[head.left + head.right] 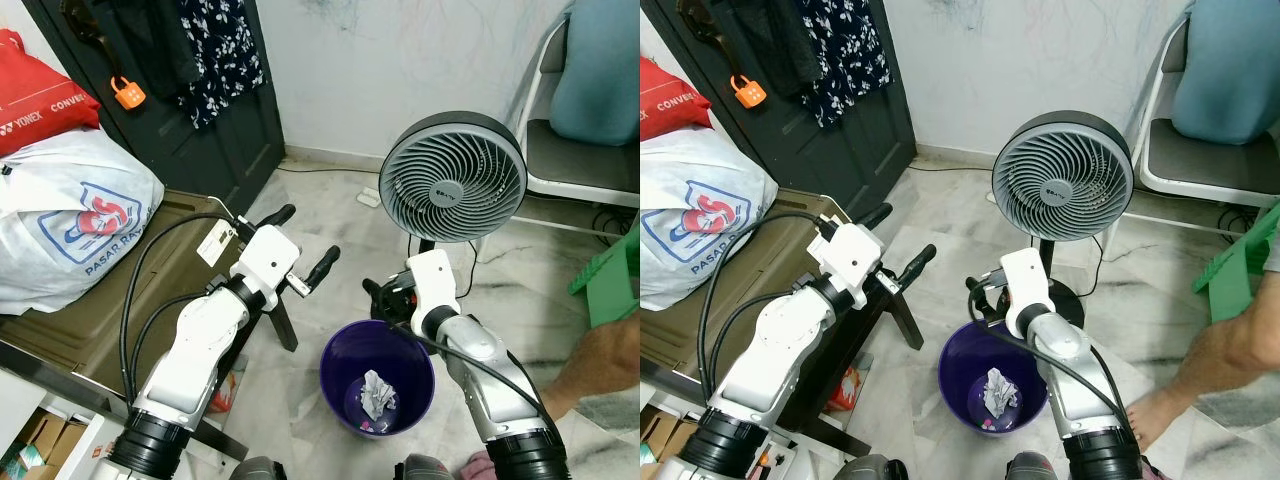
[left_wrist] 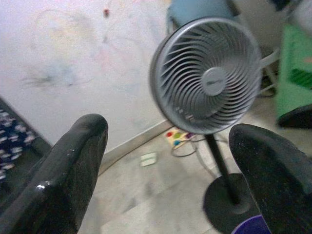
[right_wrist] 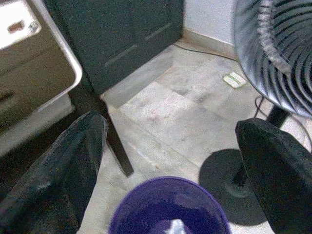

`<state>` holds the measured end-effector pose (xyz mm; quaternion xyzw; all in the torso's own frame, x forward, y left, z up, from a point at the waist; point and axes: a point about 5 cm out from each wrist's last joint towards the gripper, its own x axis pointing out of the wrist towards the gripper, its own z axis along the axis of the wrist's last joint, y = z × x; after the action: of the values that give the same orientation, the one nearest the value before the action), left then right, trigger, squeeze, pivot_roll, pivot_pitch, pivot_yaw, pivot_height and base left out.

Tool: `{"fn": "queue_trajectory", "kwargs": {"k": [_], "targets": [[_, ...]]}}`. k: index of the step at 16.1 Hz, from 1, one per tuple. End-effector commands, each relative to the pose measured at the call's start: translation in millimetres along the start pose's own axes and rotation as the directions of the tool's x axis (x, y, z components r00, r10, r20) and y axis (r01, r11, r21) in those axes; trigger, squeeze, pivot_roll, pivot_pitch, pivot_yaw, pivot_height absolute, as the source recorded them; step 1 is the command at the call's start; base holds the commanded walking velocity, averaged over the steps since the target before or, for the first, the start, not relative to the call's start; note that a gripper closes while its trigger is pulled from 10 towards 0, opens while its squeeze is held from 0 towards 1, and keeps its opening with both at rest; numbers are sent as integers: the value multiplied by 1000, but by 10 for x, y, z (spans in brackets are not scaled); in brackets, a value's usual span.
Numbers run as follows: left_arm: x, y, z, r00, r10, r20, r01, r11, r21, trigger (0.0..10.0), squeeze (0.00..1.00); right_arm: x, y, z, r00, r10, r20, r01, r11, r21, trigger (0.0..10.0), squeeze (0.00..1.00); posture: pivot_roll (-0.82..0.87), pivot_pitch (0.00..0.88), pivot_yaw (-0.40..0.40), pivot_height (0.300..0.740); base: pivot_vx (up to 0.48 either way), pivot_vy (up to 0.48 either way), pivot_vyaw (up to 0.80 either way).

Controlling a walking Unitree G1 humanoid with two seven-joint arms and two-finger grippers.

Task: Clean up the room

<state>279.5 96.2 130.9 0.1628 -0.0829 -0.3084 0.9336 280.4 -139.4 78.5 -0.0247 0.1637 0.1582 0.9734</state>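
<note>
Taking the purple bin as landmark: behind it the marble floor is running open to the white wall, and this is looking like the widest room for moving. Beside the bin, on the robot's left, a dark worktop is carrying a large white plastic bag with a red bag behind it; one dark leg of the worktop is slanting down close to the bin's rim, so that edge is tight. Just behind the bin a grey pedestal fan is standing, its round base near the rim and a cable trailing off it. On the far side of the bin from the worktop, a person's leg is reaching in near a green stool, narrowing that side. The left gripper is hovering above the worktop's edge, beside the bin, fingers spread apart and holding nothing. The right gripper is hanging over the bin's rim on the fan side, fingers likewise apart and empty. Inside the bin a crumpled paper wad is lying on the bottom. Judgement: one piece of rubbish is already binned; a small white-and-green item and a colourful dotted card are still lying on the floor near the wall, but the full remainder cannot be estimated from here.
</note>
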Motion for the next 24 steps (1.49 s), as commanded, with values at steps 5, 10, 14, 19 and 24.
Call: {"fn": "queue_trajectory", "kwargs": {"k": [5, 10, 14, 19, 24], "targets": [[-74, 225, -136, 982, 187, -34, -188, 982, -11, 10000, 0, 67, -63, 302, 962, -182, 201, 146, 972, 183, 10000, 0, -152, 0, 109, 740, 0, 0, 0], [-376, 599, -338, 866, 491, -100, -501, 852, -155, 10000, 0, -93, -253, 308, 918, -303, 254, 240, 938, 251, 10000, 0, -178, 0, 114, 740, 0, 0, 0], [-679, 525, -372, 845, 514, -144, -530, 841, -108, 10000, 0, -254, -351, 203, 909, -339, 244, 304, 938, 169, 10000, 0, -148, 0, 85, 740, 0, 0, 0], [-884, 229, -435, 862, 473, -182, -504, 840, -202, 10000, 0, -509, -418, 39, 909, -351, 227, 306, 929, 208, 10000, 0, -162, 0, 70, 740, 0, 0, 0], [-709, 173, -356, 899, 413, -148, -438, 856, -273, 10000, 0, -381, -303, 113, 912, -333, 240, 313, 942, 119, 10000, 0, -176, 0, 91, 740, 0, 0, 0]]}}
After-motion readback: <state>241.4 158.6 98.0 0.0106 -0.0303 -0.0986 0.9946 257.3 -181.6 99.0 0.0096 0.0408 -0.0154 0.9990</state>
